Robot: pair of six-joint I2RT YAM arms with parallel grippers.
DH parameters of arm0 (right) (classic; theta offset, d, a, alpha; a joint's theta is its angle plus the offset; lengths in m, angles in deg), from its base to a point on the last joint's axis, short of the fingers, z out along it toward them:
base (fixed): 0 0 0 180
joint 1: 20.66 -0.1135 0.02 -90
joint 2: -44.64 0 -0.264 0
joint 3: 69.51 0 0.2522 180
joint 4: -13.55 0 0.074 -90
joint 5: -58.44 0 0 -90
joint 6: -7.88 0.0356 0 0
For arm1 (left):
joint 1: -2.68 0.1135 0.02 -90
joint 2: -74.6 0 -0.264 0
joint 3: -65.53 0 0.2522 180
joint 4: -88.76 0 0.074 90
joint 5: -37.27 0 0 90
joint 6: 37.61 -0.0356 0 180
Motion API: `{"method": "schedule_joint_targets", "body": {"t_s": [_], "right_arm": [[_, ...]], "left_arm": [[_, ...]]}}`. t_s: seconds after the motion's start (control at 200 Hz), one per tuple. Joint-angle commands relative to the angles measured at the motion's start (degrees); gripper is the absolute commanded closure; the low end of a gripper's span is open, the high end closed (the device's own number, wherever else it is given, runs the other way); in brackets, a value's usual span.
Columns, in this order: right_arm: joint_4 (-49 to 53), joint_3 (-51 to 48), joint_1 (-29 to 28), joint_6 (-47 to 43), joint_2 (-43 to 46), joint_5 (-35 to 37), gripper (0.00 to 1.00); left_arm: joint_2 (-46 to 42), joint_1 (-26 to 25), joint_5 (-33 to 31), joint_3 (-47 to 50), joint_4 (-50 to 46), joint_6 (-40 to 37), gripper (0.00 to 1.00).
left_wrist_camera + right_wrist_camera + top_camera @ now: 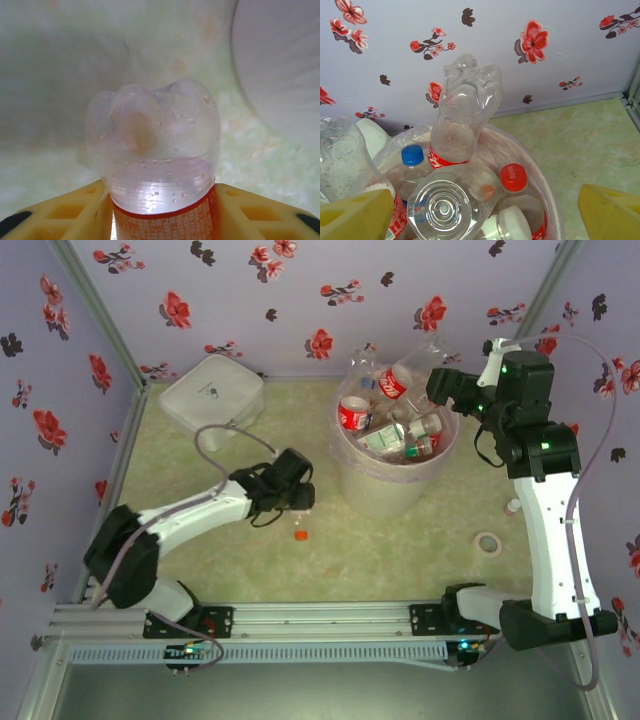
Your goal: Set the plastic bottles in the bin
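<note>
Clamping clear, lobed orange-label bottle (155, 150), left gripper (162, 212) is shown by wrist view; overhead, right gripper (438, 392) is held wide, empty, above round bin (385, 495).

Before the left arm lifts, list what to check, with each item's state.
1. Left gripper against both sides of the bottle: ok.
2. Grip firm enough to lift: cannot tell.
3. Right gripper open, holding nothing: ok.
4. Space over the bin free: not ok, the right arm hangs above it.
5. Room in the bin: tight but ok, though some bottles rise past its rim.
</note>
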State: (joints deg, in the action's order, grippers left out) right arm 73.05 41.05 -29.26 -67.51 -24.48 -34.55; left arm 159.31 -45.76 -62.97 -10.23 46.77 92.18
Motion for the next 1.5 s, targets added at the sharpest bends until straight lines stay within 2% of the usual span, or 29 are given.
{"method": "schedule_joint_targets", "body": {"t_s": [0.0, 0.145, 0.27, 0.385, 0.49, 0.645, 0.78, 0.825, 0.955, 1.04, 1.165, 1.29, 1.495], "right_arm": [[0.2, 1.0, 0.3, -1.3, 0.8, 1.4, 0.05], [-0.6, 1.2, 0.4, -1.0, 1.5, 0.8, 0.05], [-0.7, 1.7, 0.3, -0.7, 1.7, 0.9, 0.05], [-0.8, 2.2, 0.4, 0.0, 1.2, 0.0, 0.05], [-1.0, 3.0, 0.4, 0.5, 0.6, -0.9, 0.05], [-0.5, 3.3, 0.3, -0.1, 0.5, 2.9, 0.05], [1.3, 5.3, 0.5, -1.4, -1.1, 5.9, 0.05], [1.4, 5.6, 0.4, -1.6, -1.4, 5.9, 0.05], [1.4, 5.5, 0.5, -1.9, -2.6, 5.1, 0.05], [1.3, 6.0, 0.9, -2.6, -4.3, 5.5, 0.05], [1.0, 9.3, 1.9, -3.1, -8.1, 5.8, 0.05], [-2.2, 13.9, 3.5, -1.6, -12.4, 3.4, 0.07], [-1.9, 23.5, 3.7, 1.5, -22.0, -4.7, 0.1]], "left_arm": [[-8.3, 0.0, -7.3, -9.4, -6.1, -7.7, 0.52], [-13.4, -0.4, -5.9, -16.8, 0.4, -12.8, 0.53], [-12.5, -1.8, -3.0, -21.2, 10.2, -15.0, 0.54], [-6.7, -3.5, -1.8, -26.9, 15.5, -16.3, 0.54], [1.1, -5.4, -2.6, -35.0, 13.9, -17.3, 0.55], [9.4, -8.9, -3.8, -41.6, 15.0, -16.5, 0.58], [15.4, -10.9, -5.4, -46.5, 12.7, -16.2, 0.58], [17.1, -11.2, -6.8, -47.6, 11.6, -16.3, 0.53], [20.6, -11.6, -7.4, -51.4, 7.2, -17.4, 0.24], [19.2, -11.8, -7.7, -50.9, 7.9, -19.4, 0.13], [14.4, -11.8, -8.2, -48.9, 9.8, -22.2, 0.09], [9.8, -11.3, -9.7, -46.9, 12.1, -24.9, 0.08], [12.5, -5.0, -9.2, -49.3, 11.7, -22.1, 0.12]]}}
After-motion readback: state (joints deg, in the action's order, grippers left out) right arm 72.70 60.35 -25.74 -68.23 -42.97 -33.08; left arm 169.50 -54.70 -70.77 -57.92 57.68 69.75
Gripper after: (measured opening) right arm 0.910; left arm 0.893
